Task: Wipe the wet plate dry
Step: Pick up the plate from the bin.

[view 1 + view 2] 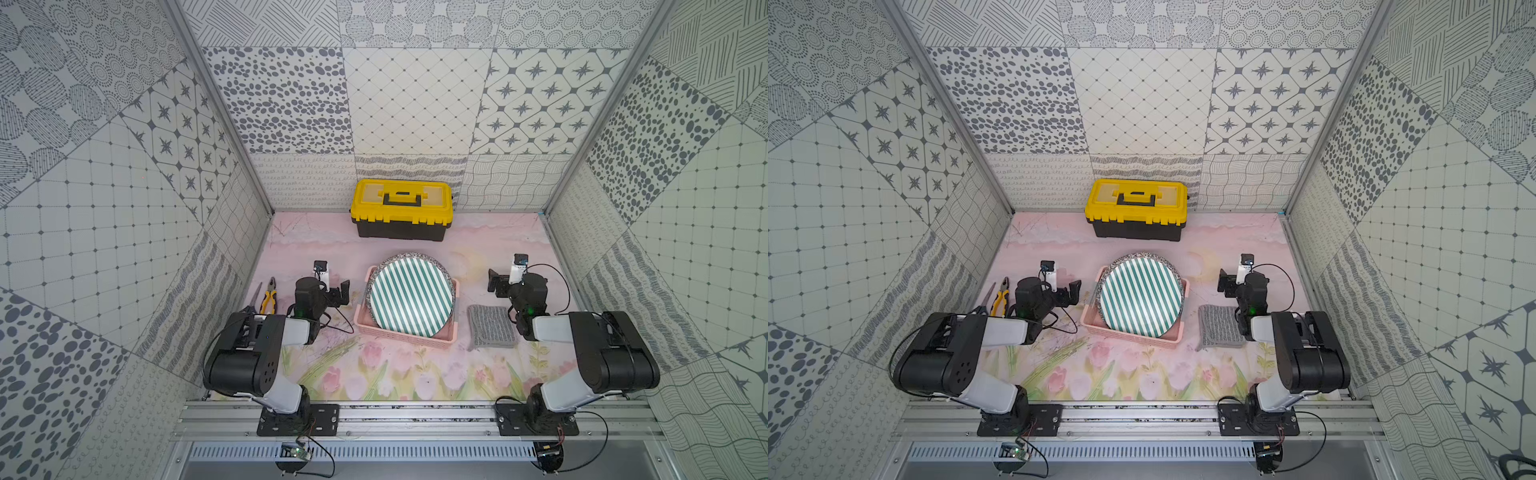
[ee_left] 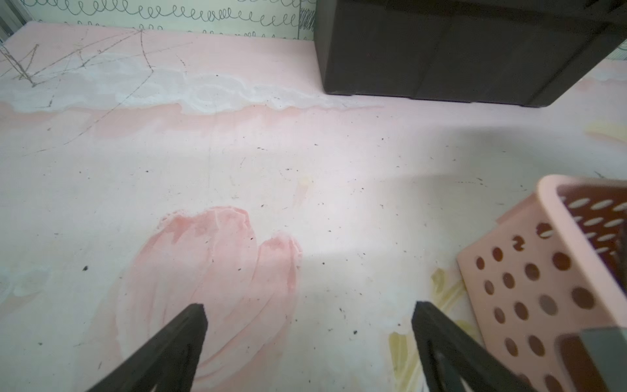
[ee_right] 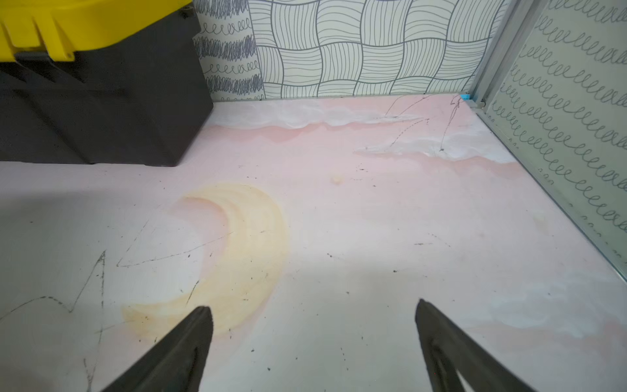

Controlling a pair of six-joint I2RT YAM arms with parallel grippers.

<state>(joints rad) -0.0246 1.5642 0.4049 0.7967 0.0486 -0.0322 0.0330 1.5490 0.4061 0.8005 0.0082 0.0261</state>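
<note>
Left pincer point(image 2: 308, 305) and right pincer point(image 3: 312, 305) gape empty.
We see the striped plate point(image 1: 410, 300) tilted in the pink basket point(image 1: 405, 338) between them, basket edge just beside the left; bare mat point(image 2: 305, 163) ahead.

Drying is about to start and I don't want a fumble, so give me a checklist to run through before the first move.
1. Left gripper open and empty: ok.
2. Right gripper open and empty: ok.
3. Cloth lying free on the table, between the basket and the right arm: ok.
4. Plate leaning in the basket, striped face exposed: ok.
5. Water on the plate visible: cannot tell.
6. Pliers apart from the basket, on the far side of the left arm: ok.
</note>
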